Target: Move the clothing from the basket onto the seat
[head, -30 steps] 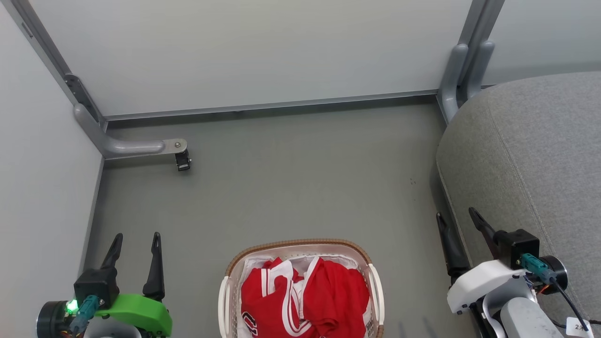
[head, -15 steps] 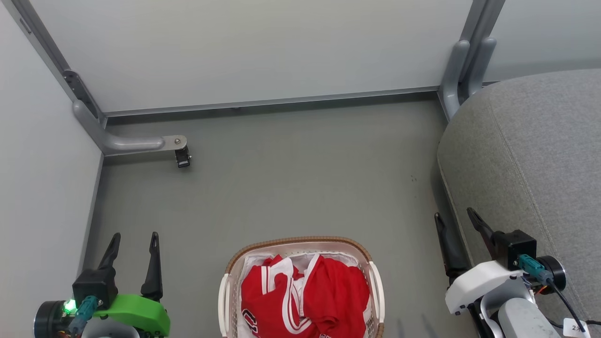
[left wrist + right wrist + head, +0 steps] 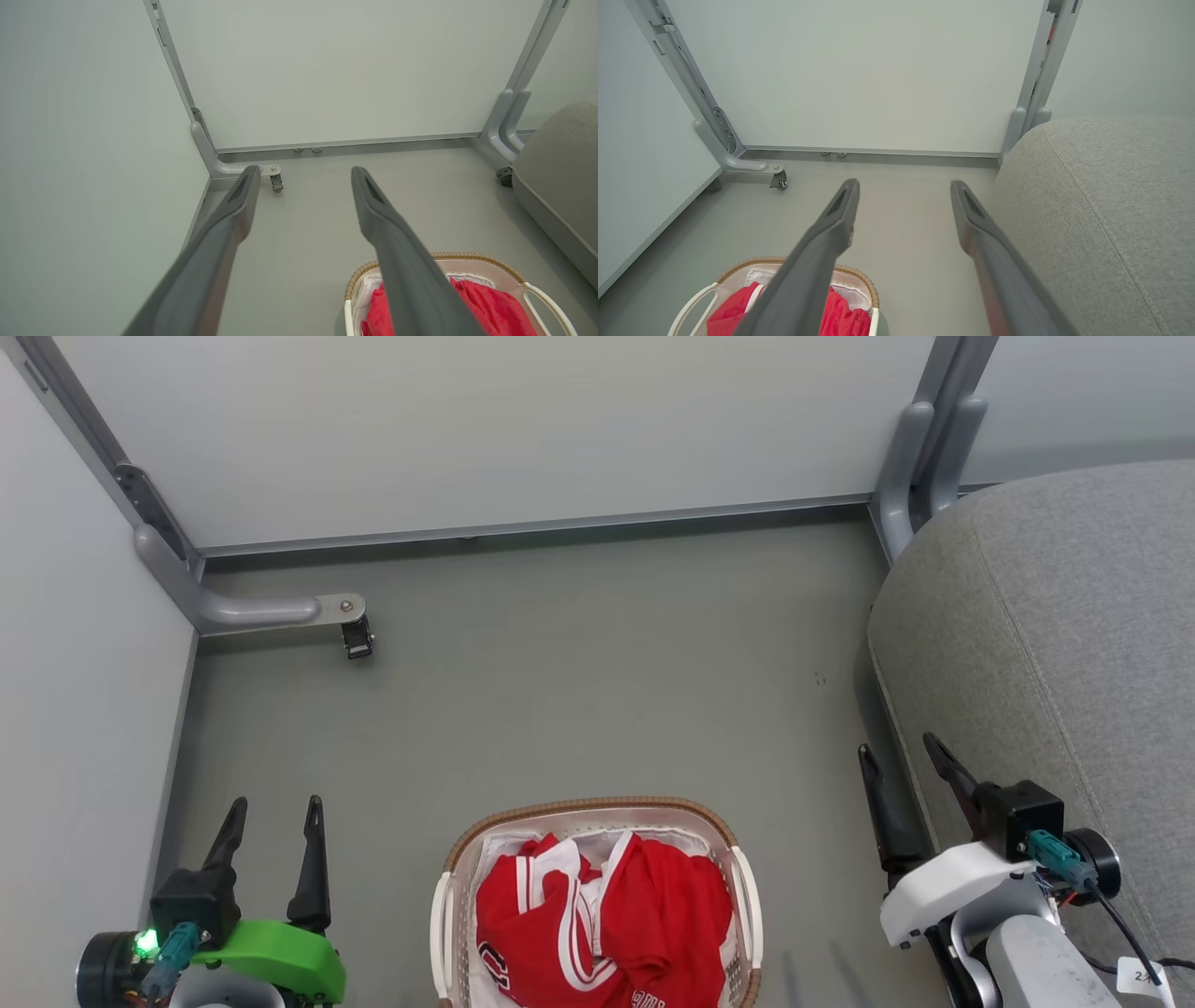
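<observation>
L wrist (image 3: 271, 957) green, R wrist (image 3: 943, 887) white, jaws dark.

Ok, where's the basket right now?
In the head view, the basket sits on the floor at bottom centre, between the left claw and right claw, with the seat to its right and the clothing inside it.

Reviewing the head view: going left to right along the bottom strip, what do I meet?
left end effector, open → basket holding the red clothing → right end effector, open
</observation>
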Controlling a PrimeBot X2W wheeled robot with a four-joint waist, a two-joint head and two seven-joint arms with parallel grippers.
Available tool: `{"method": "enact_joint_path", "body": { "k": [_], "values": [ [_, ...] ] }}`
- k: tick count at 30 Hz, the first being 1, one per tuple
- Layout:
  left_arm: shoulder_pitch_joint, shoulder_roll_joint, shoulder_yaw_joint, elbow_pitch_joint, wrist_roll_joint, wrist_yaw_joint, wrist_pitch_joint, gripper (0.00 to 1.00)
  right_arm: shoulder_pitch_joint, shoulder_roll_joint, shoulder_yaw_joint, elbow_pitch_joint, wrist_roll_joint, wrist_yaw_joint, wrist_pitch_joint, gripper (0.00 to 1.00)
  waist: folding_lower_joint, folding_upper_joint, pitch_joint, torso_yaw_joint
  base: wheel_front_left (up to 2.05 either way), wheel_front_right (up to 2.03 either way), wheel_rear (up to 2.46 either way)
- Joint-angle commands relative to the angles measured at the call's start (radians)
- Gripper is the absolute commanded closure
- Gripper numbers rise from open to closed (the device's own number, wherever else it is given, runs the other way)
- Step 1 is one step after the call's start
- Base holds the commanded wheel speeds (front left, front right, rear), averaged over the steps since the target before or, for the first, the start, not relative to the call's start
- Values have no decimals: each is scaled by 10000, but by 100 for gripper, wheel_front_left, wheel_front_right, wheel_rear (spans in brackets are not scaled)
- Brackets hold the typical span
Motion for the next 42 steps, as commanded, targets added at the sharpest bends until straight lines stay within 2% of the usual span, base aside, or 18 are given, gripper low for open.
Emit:
{"method": "enact_joint_path", "body": {
  "k": [1, 13, 18, 25, 33, 42],
  "values": [
    [-100, -5, -30, 15, -94, -29, -6, 0, -132, -43, 19, -52, 7, -3, -49, 0, 0, 0, 129, -62, 0, 0, 0],
    [-714, -242, -855, 191, -429, -29, -5, 0, -841, -94, 232, -496, -55, -3, -49, 0, 0, 0, 1304, -434, 0, 0, 0],
    [-1215, -279, -1705, 335, -632, -29, -5, 0, -1383, -57, 388, -711, -144, -3, -48, 0, 0, 0, 2170, -653, 0, 0, 0],
    [-1958, -56, -2756, 861, -991, -28, -3, 0, -2127, 106, 729, -924, -188, -5, -48, 0, 0, 0, 3305, -1063, 0, 0, 0],
    [-2981, 258, -3846, 2137, -1214, -20, -3, 0, -2850, 299, 1094, -1213, -139, -5, -50, 0, 0, 0, 4441, -1608, 0, 0, 0],
    [-4523, 749, -5308, 4488, -1552, -18, -1, 0, -3313, 393, 1383, -1450, -169, -5, -50, 0, 0, 0, 5636, -1994, 0, 0, 0]
  ]
}}
